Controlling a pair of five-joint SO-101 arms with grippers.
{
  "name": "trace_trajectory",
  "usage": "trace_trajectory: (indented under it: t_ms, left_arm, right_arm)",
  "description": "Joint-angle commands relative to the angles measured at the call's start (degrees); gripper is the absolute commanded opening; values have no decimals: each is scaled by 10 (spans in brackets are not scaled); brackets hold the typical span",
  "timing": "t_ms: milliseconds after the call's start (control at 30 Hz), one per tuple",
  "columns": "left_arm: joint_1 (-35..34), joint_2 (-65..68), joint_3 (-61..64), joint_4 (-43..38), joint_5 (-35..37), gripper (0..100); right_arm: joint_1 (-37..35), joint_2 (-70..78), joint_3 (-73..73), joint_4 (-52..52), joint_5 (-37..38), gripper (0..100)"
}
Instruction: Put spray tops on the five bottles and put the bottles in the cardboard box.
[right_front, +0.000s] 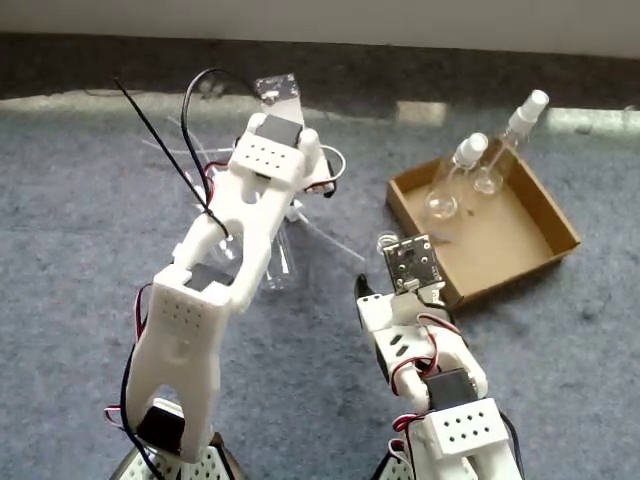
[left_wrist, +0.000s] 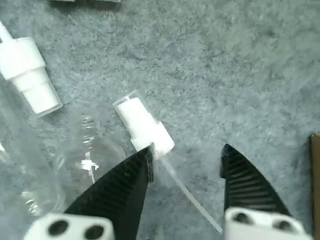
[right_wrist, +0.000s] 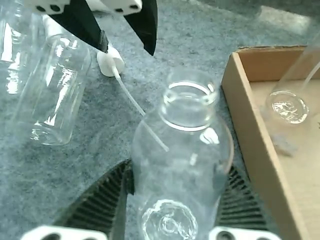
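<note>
My left gripper (left_wrist: 187, 150) hangs open just above the grey carpet. A loose white spray top (left_wrist: 145, 127) lies by one fingertip, its thin tube running between the fingers. Beside it lie an uncapped clear bottle (left_wrist: 85, 157) and another loose spray top (left_wrist: 30, 75). My right gripper (right_wrist: 175, 175) is shut on an open-necked clear bottle (right_wrist: 182, 150), held near the cardboard box (right_front: 560, 225). From the right wrist view, the left gripper (right_wrist: 127, 47) stands over the same spray top (right_wrist: 110, 62). Two capped bottles (right_front: 450, 185) (right_front: 505, 145) lie in the box.
The left arm (right_front: 250, 200) covers much of the carpet's middle, with clear bottles (right_front: 280, 260) partly under it. A bare bottle (right_wrist: 55, 90) lies close to the spray top. The box wall (right_wrist: 250, 125) stands next to the held bottle.
</note>
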Motion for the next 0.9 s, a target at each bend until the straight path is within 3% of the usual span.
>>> trace_trajectory:
  t_ms: [0,400,867]
  left_arm:
    - [-15,7,-44,4,47,224]
    - [-38,9,-45,76,80,228]
    - [-57,50,-36,17,80,225]
  right_arm:
    - [5,-14,-5,-13,-3,149]
    - [5,-14,-5,-13,-2,149]
    - [5,-14,-5,-13,-2,149]
